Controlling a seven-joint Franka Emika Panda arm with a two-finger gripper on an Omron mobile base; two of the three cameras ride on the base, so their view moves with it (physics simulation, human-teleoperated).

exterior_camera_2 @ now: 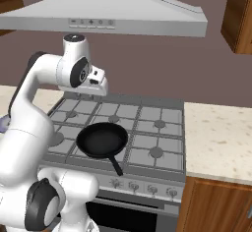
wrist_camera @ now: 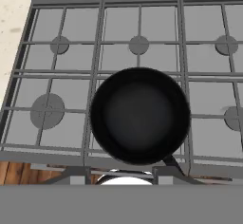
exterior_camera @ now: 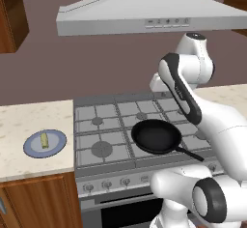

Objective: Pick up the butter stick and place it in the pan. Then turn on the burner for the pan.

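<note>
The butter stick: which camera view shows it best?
The left base view shows it best: the butter stick lies in plain sight on the blue plate on the counter left of the stove. The right base and hand views give nothing useful on it.

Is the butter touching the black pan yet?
Apart. In the left base view the butter stick lies on the plate on the counter, with bare stove between it and the pan.

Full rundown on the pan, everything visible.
The pan is a round black frying pan with shallow sides and a matte, dark interior, empty inside. A long straight black handle runs from its rim toward the stove's front edge, above the knob row. It sits flat and upright on the grey grates of the stove, at the front middle, resting over a burner there. Nothing else touches it.
</note>
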